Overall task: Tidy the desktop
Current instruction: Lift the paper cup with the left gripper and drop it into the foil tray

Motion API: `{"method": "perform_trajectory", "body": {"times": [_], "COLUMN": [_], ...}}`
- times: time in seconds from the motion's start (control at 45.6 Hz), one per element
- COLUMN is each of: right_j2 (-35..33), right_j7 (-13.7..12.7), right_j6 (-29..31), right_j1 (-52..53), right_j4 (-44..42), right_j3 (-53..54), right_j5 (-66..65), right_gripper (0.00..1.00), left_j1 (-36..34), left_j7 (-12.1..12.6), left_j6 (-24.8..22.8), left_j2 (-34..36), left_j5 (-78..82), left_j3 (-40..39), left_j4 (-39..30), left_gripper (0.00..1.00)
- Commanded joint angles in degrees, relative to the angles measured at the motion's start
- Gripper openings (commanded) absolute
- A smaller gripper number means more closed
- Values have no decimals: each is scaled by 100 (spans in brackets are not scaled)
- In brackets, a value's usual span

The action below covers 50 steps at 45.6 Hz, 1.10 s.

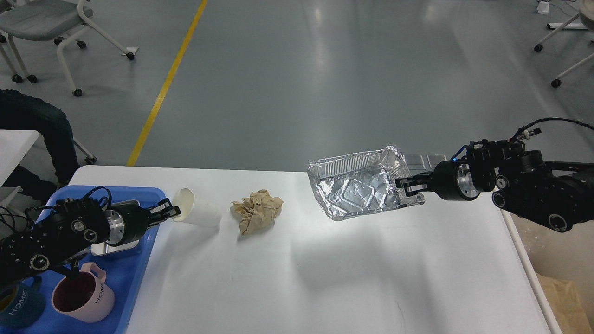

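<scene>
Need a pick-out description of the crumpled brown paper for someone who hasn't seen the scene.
Start at the white desktop and look along its far half, between the blue tray on the left and the foil tray lifted on the right. The crumpled paper lies there alone, just right of a tipped white cup. It is the only brown, wrinkled, shapeless thing.

You see the blue mug (17, 310) cut by the left edge, and the left arm hides part of the blue tray (134, 273) and the metal item (116, 246) on it. The bench (325, 278) runs past the bottom edge.
</scene>
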Motion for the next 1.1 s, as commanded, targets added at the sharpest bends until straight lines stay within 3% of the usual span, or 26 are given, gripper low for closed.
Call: {"method": "perform_trajectory", "body": {"times": [0.0,0.153,0.372,0.482,0.57,0.832,1.073], "right_j2": [4,39,-4,4,153,558,778], "right_j7": [0,0,0,9,26,35,70], "right_j6": [0,0,9,26,26,35,35], "right_j1": [-3,-3,-3,15,32,103,182], "right_j4": [-12,-21,41,67,59,23,-21], "right_j3": [-32,-76,-112,-120,-155,-305,-472], "right_j5": [201,272,272,272,272,263,255], "right_gripper": [0,0,0,0,0,0,0], "left_j1": [-90,-99,-143,-354,-608,-1391,-2049], "left_j7": [-24,-24,-59,-138,-199,-6,20], "left_j6": [-24,-33,-59,-296,-516,-587,-789], "left_j2": [152,792,2277,2823,2859,2675,1998], "left_j5": [-12,-38,-82,-82,-73,-100,-82], "left_j3": [-7,-16,-121,-297,-438,-359,-219], "left_j4": [-37,-607,-1812,-2234,-2287,-2542,-2569], "left_gripper": [0,0,0,0,0,0,0]}}
